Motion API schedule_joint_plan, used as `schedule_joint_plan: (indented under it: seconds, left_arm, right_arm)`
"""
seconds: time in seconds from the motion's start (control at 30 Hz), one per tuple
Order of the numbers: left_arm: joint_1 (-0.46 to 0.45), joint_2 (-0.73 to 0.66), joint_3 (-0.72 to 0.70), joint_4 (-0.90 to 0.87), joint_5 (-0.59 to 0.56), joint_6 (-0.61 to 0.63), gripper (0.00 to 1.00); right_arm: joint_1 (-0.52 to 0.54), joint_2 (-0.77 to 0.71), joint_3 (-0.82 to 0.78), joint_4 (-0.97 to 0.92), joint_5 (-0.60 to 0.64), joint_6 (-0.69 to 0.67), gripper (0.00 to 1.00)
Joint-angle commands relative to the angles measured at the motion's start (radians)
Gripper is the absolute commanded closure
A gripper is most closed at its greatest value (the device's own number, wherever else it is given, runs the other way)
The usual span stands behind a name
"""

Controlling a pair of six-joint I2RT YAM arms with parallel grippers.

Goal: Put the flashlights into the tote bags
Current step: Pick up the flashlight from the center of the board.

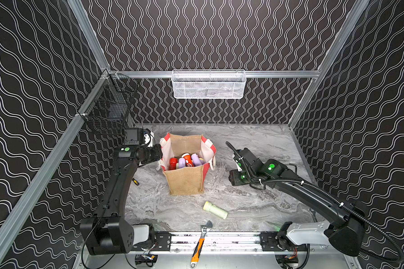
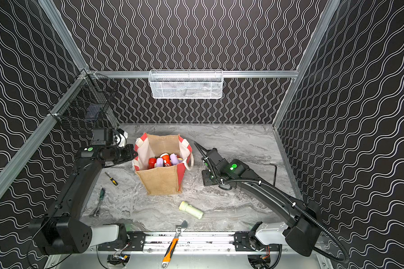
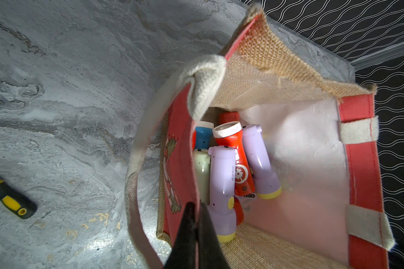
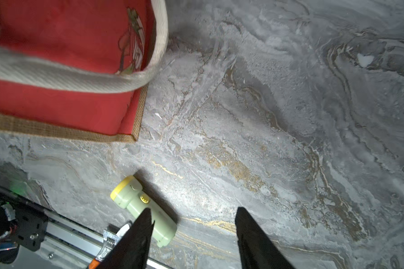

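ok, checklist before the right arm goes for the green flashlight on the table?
1. Left gripper shut on the tote bag side rim, mouth open: ok.
2. Right gripper open and empty: ok.
3. Pale green flashlight lying free on the table, apart from the bag: ok.
4. Flashlight between the right jaws: not ok; in the right wrist view it lies off to one finger's side.
5. Wrench apart from the flashlight: ok.
6. Room in the bag above the flashlights inside: ok.
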Motion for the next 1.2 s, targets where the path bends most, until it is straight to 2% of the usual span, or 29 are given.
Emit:
schedule_joint_plan:
  seconds: [0.0,0.23,0.43,0.67,1.17]
  left_arm:
    - [0.000,0.006,0.010,0.016,-0.015,0.006,0.96]
    - [0.000,0.001,0.000,0.023,-0.019,0.009,0.95]
    - [0.000,-0.005,-0.011,0.033,-0.017,0.008,0.95]
    - [0.001,-0.004,-0.009,0.031,-0.018,0.009,0.95]
    - [0.000,0.017,0.001,0.034,-0.002,0.010,0.94]
  right_arm:
    - [0.042,-0.001,-0.018,-0.015,-0.008,0.002,0.41]
    - [0.118,-0.051,-0.072,0.001,-0.089,0.000,0.40]
    - [0.178,-0.073,-0.118,0.014,-0.093,0.040,0.39]
    - [0.280,0.043,-0.110,-0.011,-0.061,0.022,0.40]
    - [0.350,0.229,-0.096,-0.034,-0.087,-0.052,0.38]
